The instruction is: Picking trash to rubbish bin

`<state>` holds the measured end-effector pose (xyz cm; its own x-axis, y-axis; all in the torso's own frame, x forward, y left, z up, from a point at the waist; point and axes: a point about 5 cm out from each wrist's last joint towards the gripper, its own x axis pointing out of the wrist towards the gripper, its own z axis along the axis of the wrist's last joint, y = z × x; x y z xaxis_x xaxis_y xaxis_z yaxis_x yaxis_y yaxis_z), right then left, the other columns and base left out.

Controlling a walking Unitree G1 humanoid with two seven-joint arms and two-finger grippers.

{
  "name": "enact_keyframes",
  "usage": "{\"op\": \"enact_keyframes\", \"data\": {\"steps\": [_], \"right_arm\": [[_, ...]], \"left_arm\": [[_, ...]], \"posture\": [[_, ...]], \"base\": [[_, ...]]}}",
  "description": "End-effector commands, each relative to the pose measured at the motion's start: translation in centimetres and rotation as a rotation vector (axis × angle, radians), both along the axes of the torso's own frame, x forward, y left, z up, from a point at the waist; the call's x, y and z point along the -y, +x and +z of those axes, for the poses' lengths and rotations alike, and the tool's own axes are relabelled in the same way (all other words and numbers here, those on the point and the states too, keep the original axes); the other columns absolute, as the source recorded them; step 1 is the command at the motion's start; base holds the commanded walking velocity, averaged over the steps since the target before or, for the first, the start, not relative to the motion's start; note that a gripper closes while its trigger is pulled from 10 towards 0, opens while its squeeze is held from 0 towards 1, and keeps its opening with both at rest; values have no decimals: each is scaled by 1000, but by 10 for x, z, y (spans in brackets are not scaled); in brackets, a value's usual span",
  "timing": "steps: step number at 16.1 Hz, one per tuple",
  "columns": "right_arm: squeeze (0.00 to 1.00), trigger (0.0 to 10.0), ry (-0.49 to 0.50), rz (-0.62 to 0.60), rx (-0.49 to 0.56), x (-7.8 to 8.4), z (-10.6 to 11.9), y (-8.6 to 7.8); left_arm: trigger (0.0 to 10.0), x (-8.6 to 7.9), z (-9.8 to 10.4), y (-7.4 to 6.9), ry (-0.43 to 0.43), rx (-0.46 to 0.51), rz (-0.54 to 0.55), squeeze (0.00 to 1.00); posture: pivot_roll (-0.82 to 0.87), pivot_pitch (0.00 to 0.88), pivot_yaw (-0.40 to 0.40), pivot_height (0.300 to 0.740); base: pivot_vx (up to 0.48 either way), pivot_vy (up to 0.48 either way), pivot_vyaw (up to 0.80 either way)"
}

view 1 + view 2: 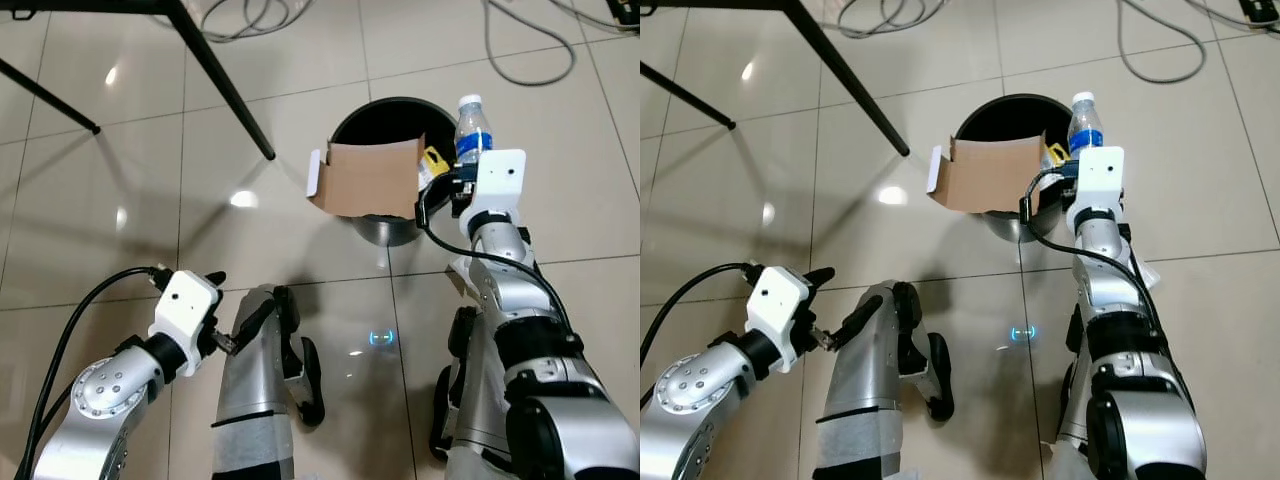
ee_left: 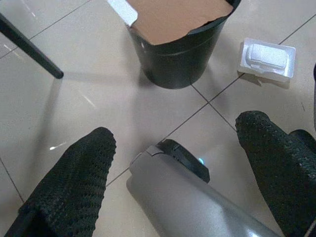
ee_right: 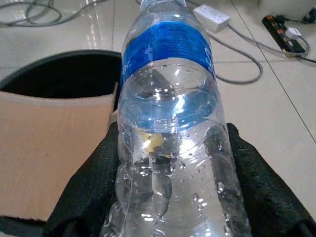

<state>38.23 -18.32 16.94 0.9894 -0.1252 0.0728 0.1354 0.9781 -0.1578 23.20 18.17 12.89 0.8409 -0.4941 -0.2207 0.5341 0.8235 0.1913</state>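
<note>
Overhead, right claw (image 1: pixel 462 178) outstretched, bottle (image 1: pixel 471 128) upright beside bin (image 1: pixel 385 112).

Pale glossy floor tiles (image 1: pixel 120 180) mirror the overhead lights. Black table legs (image 1: pixel 222 82) slant across the floor — one thinner leg (image 1: pixel 50 98) ends apart from them. Grey cables (image 1: pixel 530 60) loop over the tiles, and a white power strip (image 3: pixel 211 16) and a black one (image 3: pixel 286 35) lie nearby.

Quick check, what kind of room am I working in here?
Probably a home or office room: glossy beige tiled floor, loose cables and a power strip on it, black furniture legs, a small black bin.
</note>
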Motion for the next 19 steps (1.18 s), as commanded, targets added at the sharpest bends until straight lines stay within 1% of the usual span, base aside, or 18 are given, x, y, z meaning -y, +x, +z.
{"op": "enact_keyframes", "data": {"steps": [1, 4, 5, 7, 8, 9, 13, 16, 18, 19], "right_arm": [[0, 10000, 10, 0, -9, 1, -6, -2], [0, 10000, 7, -12, 17, 6, -5, -1], [0, 10000, 17, -14, 38, 10, -5, -5], [0, 10000, 19, -16, 42, 12, -6, -7], [0, 10000, 15, -14, 52, 14, -7, -12], [0, 10000, 11, -24, 55, 17, -9, -15], [0, 10000, 24, -44, 37, 24, -16, -19], [0, 10000, 45, -42, 12, 23, -17, -14], [0, 10000, 68, -34, -11, 19, -16, -8], [0, 10000, 103, -35, -28, 19, -17, -3]], "left_arm": [[10000, -3, -4, -5, 9, -28, 16, 0], [10000, 7, -2, -5, -26, -24, -1, 0], [10000, 18, -1, -3, -59, -18, -20, 0], [10000, 22, -2, -2, -67, -18, -24, 0], [10000, 27, -4, 0, -79, -17, -30, 0], [10000, 28, -5, 1, -83, -16, -30, 0], [10000, 30, -5, 6, -85, -11, -29, 0], [10000, 22, -2, -1, -62, -18, -29, 0], [10000, 14, 1, -8, -36, -28, -24, 0], [10000, 8, 2, -14, -15, -38, -18, 0]], "posture": [[142, 494, 215, 542], [130, 483, 206, 542], [115, 470, 195, 542], [98, 454, 186, 542], [84, 442, 180, 542], [76, 436, 177, 542], [75, 431, 180, 542], [122, 461, 203, 542], [166, 484, 220, 542], [204, 502, 234, 542]], "base": [[0, 0, 0], [0, 0, 0], [0, 0, 0], [0, 0, 0], [0, 0, 0], [0, 0, 0], [0, 0, 0], [0, 0, 0], [0, 0, 0], [0, 0, 0]]}}
